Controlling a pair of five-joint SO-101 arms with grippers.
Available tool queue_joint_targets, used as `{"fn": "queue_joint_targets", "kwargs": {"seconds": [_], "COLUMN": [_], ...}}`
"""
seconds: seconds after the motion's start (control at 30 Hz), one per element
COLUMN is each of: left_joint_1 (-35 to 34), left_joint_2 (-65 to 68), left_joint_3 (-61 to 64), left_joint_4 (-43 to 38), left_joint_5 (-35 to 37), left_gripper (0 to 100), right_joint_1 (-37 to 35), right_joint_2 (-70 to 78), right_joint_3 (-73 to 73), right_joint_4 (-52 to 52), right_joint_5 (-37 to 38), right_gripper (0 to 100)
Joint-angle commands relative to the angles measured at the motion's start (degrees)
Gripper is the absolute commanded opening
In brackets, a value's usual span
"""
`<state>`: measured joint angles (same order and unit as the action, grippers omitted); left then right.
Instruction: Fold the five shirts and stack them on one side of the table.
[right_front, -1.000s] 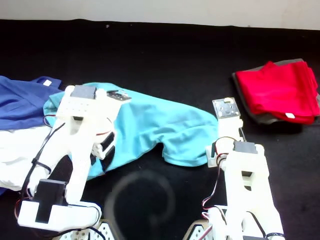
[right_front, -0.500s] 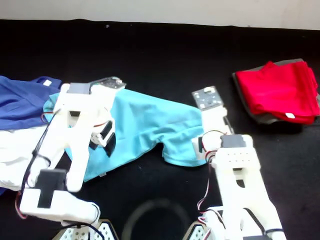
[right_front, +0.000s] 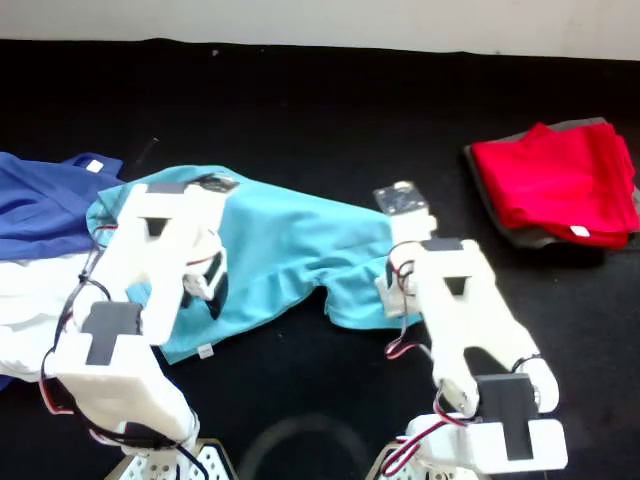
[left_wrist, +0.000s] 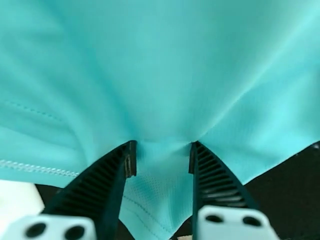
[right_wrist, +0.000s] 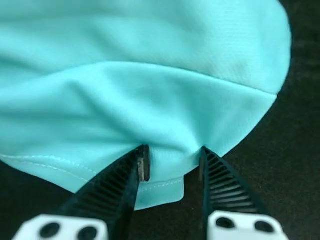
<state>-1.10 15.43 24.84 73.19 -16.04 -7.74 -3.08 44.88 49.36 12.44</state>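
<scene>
Left gripper (left_wrist: 160, 156) down on the teal shirt (left_wrist: 165, 65), jaws partway apart, tips pressed into the cloth. Between them a puckered strip of fabric, with creases fanning out ahead of the tips; not clamped on anything. Right gripper (right_wrist: 172, 161) likewise partway apart, tips planted on the same shirt just inside its stitched hem. Between those tips a flat bit of hem, and just beside and behind them the black table (right_wrist: 300, 150). In the high view, both grippers at the shirt's near edge, the left near one end of the spread cloth, the right near the other. Most of the teal cloth between the two and out away from the arm bases. Out past the left gripper, on the side away from the right one: a blue shirt (right_front: 40, 200) touching the teal one, and a white shirt (right_front: 25, 300) nearer that arm's base. Out past the right gripper, well apart from it: a folded red shirt (right_front: 560, 180) lying on top of a folded grey shirt (right_front: 535, 238).
</scene>
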Motion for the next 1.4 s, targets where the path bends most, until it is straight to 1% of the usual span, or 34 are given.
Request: {"fn": "queue_joint_targets", "kwargs": {"seconds": [0.0, 0.1, 0.2, 0.27, 0.4, 0.5, 0.57, 0.63, 0.73, 0.83, 0.9, 0.97, 1.07, 1.2, 1.37], "left_joint_1": [7.87, 13.67, 17.27, 17.71, 17.71, 17.54, 16.22, 13.41, 6.46, -0.4, -3.3, -4.88, -5.41, -5.23, -5.05], "left_joint_2": [-3.03, -8.75, -15.52, -20.18, -28.26, -31.34, -31.96, -31.34, -28.62, -21.49, -15.16, -9.01, -1.71, 2.51, 2.59], "left_joint_3": [4.97, 9.27, 11.3, 11.3, 10.77, 12.7, 15.16, 17.1, 18.68, 17.8, 14.55, 9.36, 1.27, -8.13, -15.6], "left_joint_4": [0.44, 0.35, 0.44, 1.85, 8.0, 10.37, 10.11, 7.91, 0.7, -6.15, -8.26, -8.18, -8.0, -2.2, 6.95], "left_joint_5": [2.02, 2.02, 2.02, 1.93, 1.67, -1.93, -4.4, -7.65, -10.46, -12.48, -12.57, -12.48, -11.52, -9.67, -9.58], "left_gripper": [19, 19, 19, 19, 19, 19, 19, 19, 19, 19, 19, 19, 19, 19, 19], "right_joint_1": [6.46, 10.24, 13.14, 14.11, 14.37, 14.02, 14.02, 13.93, 12.09, 9.89, 8.66, 7.52, 6.73, 6.73, 6.73], "right_joint_2": [1.54, 1.54, 1.36, 0.22, -7.16, -14.81, -19.91, -23.78, -26.68, -26.77, -26.68, -26.68, -26.68, -26.68, -26.95], "right_joint_3": [-1.27, -0.84, -1.36, -1.36, -0.66, -0.75, -0.75, -0.57, -0.04, 1.1, 2.42, 4.0, 6.64, 8.84, 9.89], "right_joint_4": [-0.57, -0.22, 2.59, 3.12, 3.47, 6.9, 8.57, 10.15, 12.26, 13.05, 12.7, 11.3, 8.57, 7.25, 7.25], "right_joint_5": [-1.14, -0.79, -0.7, -0.62, -0.62, -0.62, -0.62, -0.53, 1.23, 1.76, 1.85, 1.85, 1.85, 1.85, 2.11], "right_gripper": [18.0, 18.0, 18.0, 18.0, 18.0, 18.0, 18.0, 18.0, 18.0, 18.0, 18.0, 18.0, 18.0, 18.0, 18.0]}}
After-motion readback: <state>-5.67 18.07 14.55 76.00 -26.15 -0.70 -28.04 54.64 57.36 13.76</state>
